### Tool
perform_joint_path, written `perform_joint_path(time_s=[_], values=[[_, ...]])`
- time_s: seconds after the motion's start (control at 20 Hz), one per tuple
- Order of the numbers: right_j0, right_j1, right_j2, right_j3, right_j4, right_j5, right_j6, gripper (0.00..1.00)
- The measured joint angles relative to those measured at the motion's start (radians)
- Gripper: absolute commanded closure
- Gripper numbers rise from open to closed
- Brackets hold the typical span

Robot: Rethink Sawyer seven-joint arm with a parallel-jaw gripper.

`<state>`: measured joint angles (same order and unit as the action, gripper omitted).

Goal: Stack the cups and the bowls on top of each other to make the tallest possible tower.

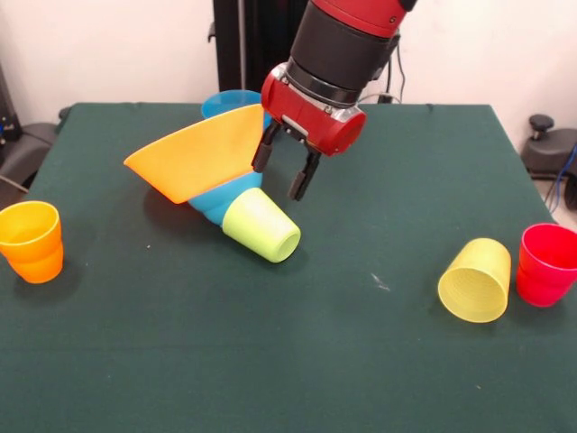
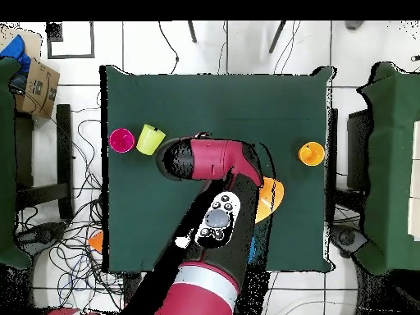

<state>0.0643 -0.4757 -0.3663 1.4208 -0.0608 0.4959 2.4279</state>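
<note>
A stack lies tipped on its side in the front view: a lime green cup (image 1: 262, 226) with its base toward me, a small blue bowl (image 1: 219, 200) on it, and a large yellow-orange bowl (image 1: 194, 153) tilted on top. My gripper (image 1: 278, 180) hangs just right of the stack, open and empty, with its left finger (image 1: 263, 149) at the yellow-orange bowl's rim. A second blue bowl (image 1: 231, 102) stands behind. In the overhead view the arm hides the gripper and most of the stack; only the yellow-orange bowl (image 2: 271, 199) shows.
An orange cup (image 1: 32, 241) (image 2: 311, 153) stands upright at the front view's left. A yellow cup (image 1: 475, 280) (image 2: 150, 139) lies on its side at the right, beside an upright red cup (image 1: 547, 263) (image 2: 121, 139). The green table (image 1: 297, 361) is otherwise bare.
</note>
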Motion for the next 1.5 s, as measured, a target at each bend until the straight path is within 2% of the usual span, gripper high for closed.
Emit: perform_joint_path(time_s=[0.25,0.7,0.75,1.5], values=[[0.001,0.000,0.000,0.006,0.000,-0.057,0.000,0.00],[-0.001,0.000,0.004,0.026,0.000,-0.069,0.000,0.00],[-0.003,0.000,0.008,0.032,0.000,-0.069,0.000,1.00],[-0.005,0.000,0.015,0.046,0.000,-0.071,0.000,1.00]])
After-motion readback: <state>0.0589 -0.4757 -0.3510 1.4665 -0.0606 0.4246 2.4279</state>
